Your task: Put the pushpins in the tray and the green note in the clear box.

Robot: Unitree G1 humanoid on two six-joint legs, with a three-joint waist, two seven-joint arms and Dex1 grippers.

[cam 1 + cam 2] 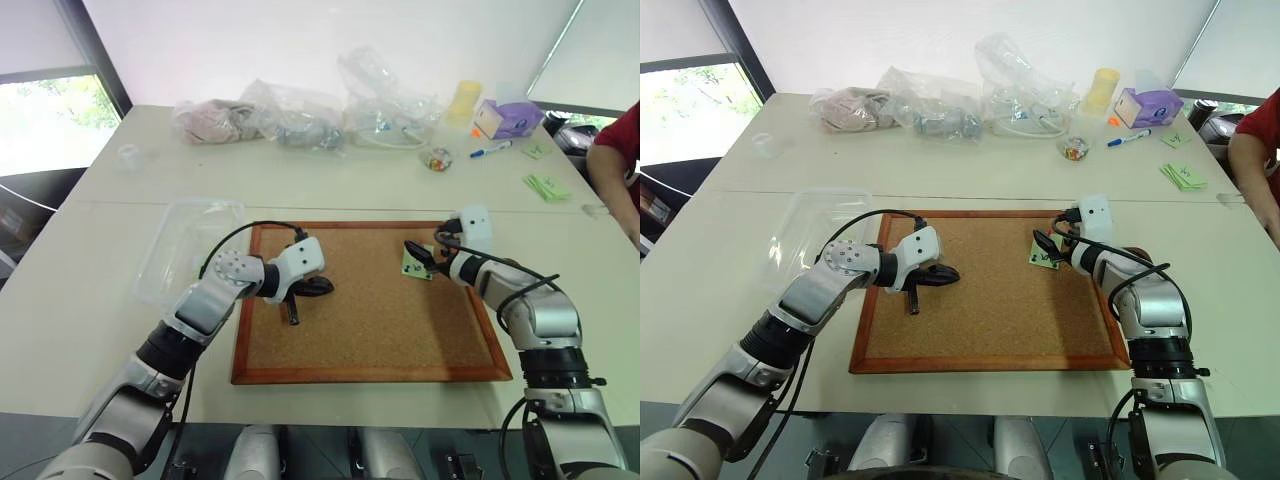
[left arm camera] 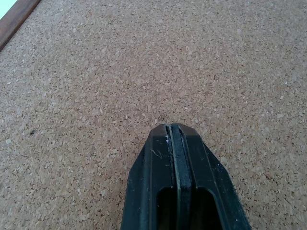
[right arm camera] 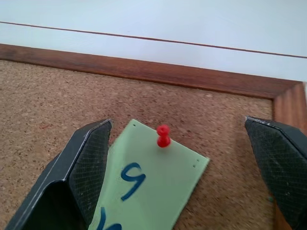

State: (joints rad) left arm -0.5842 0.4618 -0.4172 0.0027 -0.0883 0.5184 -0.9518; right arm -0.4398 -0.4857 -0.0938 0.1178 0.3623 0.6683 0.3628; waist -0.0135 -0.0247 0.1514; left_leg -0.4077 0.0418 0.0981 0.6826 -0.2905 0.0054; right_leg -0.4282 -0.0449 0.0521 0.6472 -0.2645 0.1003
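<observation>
Straddling the red pin [image 3: 163, 135] on the note [image 3: 153, 184], right gripper [image 3: 180, 165] fingers apart; note's lower edge cut off. Left gripper [image 2: 173, 129] pressed together over the cork board [image 2: 96, 72].

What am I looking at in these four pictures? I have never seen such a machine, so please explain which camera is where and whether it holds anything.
This is a humanoid robot with two arms, each ending in two black jaws. The two wide pictures come from its head, looking down over a table. The two close pictures come from cameras on its wrists.

On the table lies a cork board in a wooden frame. A green note marked "9" is fixed to it by a red pushpin. The right gripper is open around this pin, and holds nothing. The left gripper is shut and empty, over bare cork.

Left of the board sits a clear box. Plastic bags lie at the far side.
</observation>
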